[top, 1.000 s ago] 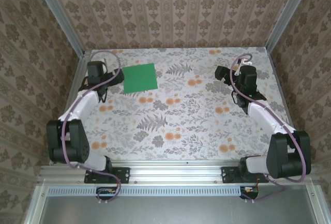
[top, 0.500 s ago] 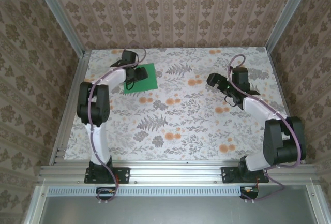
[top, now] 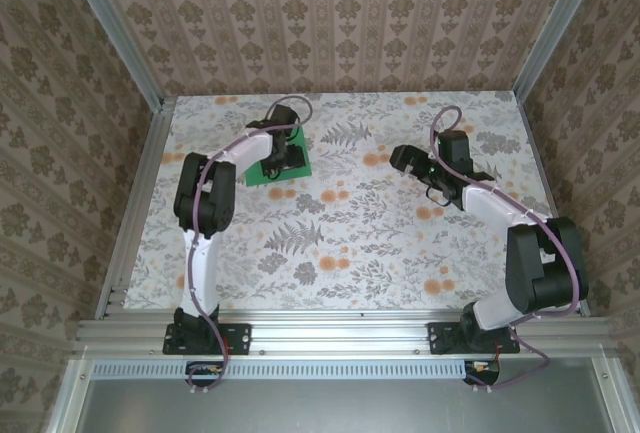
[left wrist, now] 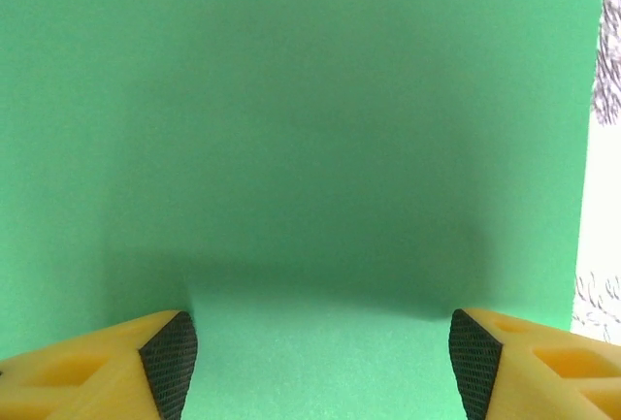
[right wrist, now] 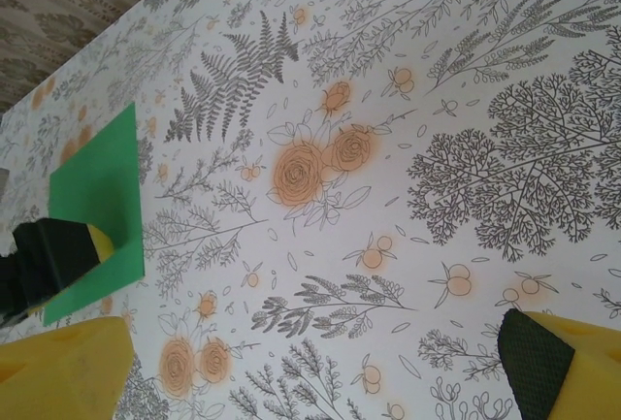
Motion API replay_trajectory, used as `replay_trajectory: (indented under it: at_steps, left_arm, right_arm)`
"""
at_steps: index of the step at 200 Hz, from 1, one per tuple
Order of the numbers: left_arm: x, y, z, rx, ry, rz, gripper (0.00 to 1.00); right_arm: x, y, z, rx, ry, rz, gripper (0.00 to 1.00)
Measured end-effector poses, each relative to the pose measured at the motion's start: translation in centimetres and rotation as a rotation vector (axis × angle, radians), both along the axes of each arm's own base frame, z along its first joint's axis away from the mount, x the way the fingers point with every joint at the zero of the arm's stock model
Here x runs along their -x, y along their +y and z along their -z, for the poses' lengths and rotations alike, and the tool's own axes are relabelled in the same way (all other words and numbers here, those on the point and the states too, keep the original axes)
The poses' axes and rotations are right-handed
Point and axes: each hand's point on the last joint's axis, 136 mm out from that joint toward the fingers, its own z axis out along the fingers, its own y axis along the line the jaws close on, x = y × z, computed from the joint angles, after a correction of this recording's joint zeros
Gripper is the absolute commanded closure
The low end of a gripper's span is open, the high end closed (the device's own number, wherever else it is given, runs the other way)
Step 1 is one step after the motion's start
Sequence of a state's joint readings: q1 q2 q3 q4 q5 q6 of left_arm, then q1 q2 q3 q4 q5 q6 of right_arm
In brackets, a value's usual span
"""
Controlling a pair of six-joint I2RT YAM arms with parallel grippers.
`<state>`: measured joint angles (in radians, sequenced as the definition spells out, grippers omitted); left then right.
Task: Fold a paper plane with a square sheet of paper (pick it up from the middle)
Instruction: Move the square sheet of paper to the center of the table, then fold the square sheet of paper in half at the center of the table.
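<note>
My L gripper [left wrist: 315, 362] sits over paper [left wrist: 310, 129], far left, jaws apart; R gripper [right wrist: 310, 367] wide open, far right.

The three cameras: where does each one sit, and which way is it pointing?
Top external: fixed above and behind the arms, looking down on the table; both arms show, left gripper over the green sheet, right gripper off to its side.
Left wrist: on the left arm's wrist, looking closely at the sheet; its own yellow fingers sit at the bottom corners.
Right wrist: on the right arm's wrist, looking across the table toward the sheet; its own fingers sit at the bottom corners.
Shared: top and right wrist views both show the sheet with the left gripper on it.
</note>
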<state>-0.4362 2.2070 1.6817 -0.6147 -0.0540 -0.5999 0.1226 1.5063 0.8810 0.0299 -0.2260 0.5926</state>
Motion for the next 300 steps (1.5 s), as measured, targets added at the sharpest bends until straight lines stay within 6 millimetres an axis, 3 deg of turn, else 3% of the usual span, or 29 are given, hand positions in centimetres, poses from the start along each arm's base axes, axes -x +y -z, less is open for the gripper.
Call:
replay_trajectory:
  at_steps: [26,94,114,136,169,187,204,232,262,300]
  left_arm:
    - [3.1,-2.2,0.1,0.021,0.013,0.023,0.26]
    - [16.3,-10.5,0.1,0.123,0.068,0.162,0.25]
    - [19.0,-12.0,-0.2,0.165,0.1,0.186,0.23]
    - [20.7,-12.6,-0.7,0.216,0.143,0.193,0.2]
    - [20.4,-11.0,-3.7,0.309,0.138,0.142,0.19]
    - [19.0,-9.1,-6.4,0.377,0.076,0.092,0.23]
    - [17.8,-6.8,-7.6,0.414,0.035,0.034,0.28]
    - [17.4,-2.4,-5.6,0.409,0.053,-0.077,0.34]
    - [18.8,0.5,-3.0,0.382,0.115,-0.143,0.34]
    - [18.9,3.9,-4.0,0.421,0.074,-0.228,0.33]
  right_arm:
    - [-0.1,0.2,-0.4,-0.008,-0.002,0.002,0.0]
    - [0.7,0.7,0.3,0.011,0.041,-0.017,0.0]
    - [1.3,0.7,0.9,0.031,0.074,-0.027,0.0]
    - [2.0,1.1,1.2,0.062,0.115,-0.029,0.02]
    - [2.8,3.9,0.6,0.134,0.153,-0.072,0.07]
    - [3.3,6.9,0.8,0.175,0.179,-0.124,0.09]
    - [4.2,10.0,2.0,0.216,0.224,-0.176,0.1]
    - [5.8,14.2,4.8,0.298,0.31,-0.244,0.11]
    - [6.6,16.3,7.1,0.368,0.377,-0.281,0.14]
    - [5.1,18.5,7.4,0.478,0.356,-0.328,0.14]
